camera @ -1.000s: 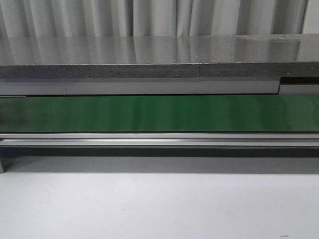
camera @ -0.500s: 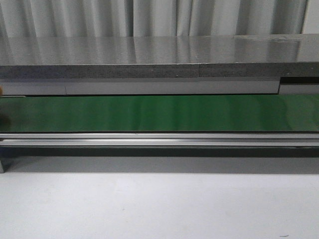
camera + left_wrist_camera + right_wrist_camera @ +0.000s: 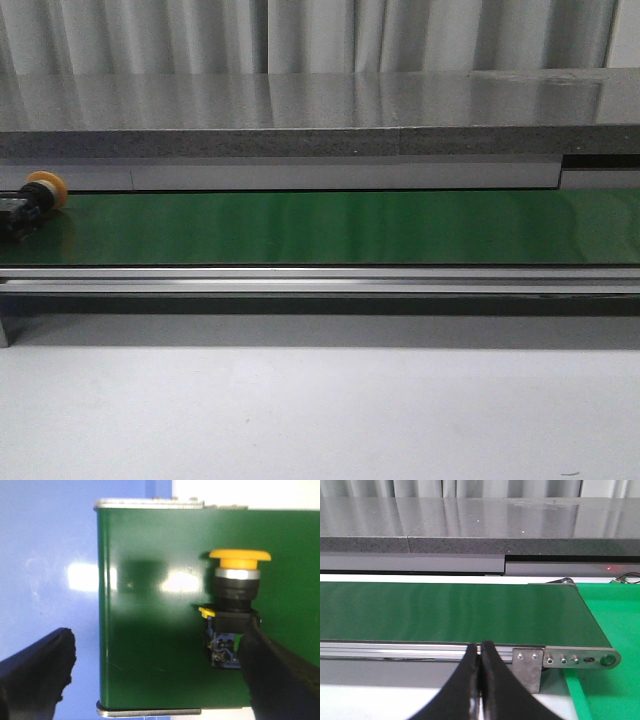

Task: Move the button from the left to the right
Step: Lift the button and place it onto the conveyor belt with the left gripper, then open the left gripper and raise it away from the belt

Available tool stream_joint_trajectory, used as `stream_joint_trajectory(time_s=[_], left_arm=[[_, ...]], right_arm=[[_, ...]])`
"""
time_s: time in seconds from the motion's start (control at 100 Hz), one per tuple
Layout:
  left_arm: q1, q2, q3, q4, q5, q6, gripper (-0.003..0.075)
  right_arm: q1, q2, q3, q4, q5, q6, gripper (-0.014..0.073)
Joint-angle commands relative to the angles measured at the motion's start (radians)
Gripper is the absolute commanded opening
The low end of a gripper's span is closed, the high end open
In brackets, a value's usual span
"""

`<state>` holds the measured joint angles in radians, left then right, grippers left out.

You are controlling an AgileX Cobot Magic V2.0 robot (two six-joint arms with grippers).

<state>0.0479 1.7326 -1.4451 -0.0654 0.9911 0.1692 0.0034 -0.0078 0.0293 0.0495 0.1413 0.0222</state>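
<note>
Green conveyor belt (image 3: 320, 227) runs across the front view from edge to edge, and the button (image 3: 33, 203) lies on it at its far left end, about midway between the belt's front and back edges. The button rests on its side, with its long axis running across the belt: yellow cap toward the back edge, black body toward the front edge. In the left wrist view the button (image 3: 235, 607) lies toward one side of the left gripper (image 3: 160, 680), whose two dark fingers are spread wide; one fingertip (image 3: 265, 665) overlaps the button's body in the picture, though contact cannot be confirmed, while the other hangs past the belt's short left end, well apart from it. Nothing is held. The right gripper (image 3: 481, 680) hovers in front of the belt's right end with its fingers pressed together and empty. The left arm is clearly the nearer one, so the pickup likely falls to it, with the fingers centred across the button's body.
</note>
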Motion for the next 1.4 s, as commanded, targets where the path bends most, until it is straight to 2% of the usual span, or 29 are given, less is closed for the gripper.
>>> stream_joint_trajectory(time_s=[0.0,0.2,0.34,0.87,1.12,1.39], left_arm=[[-0.004,-0.101,-0.032,-0.017,-0.052,-0.003,0.0624],[-0.004,-0.243,-0.004,-0.04,-0.143,0.001,0.0624],[-0.01,-0.391,0.111,-0.048,-0.265,0.006,0.0624],[-0.106,-1.078,0.848,-0.053,-0.907,0.026,0.0624],[-0.102,-1.309,1.066,-0.057,-0.991,0.026,0.0624],[-0.102,-1.333,1.124,-0.057,-0.985,0.026,0.0608]], right_arm=[[0.002,-0.017,0.001,-0.009,-0.085,-0.004,-0.0068],[0.002,-0.017,0.001,-0.009,-0.085,-0.004,-0.0068],[0.002,-0.017,0.001,-0.009,-0.085,-0.004,-0.0068],[0.002,-0.017,0.001,-0.009,-0.085,-0.004,-0.0068],[0.002,-0.017,0.001,-0.009,-0.085,-0.004,-0.0068],[0.002,-0.017,0.001,-0.009,-0.085,-0.004,-0.0068]])
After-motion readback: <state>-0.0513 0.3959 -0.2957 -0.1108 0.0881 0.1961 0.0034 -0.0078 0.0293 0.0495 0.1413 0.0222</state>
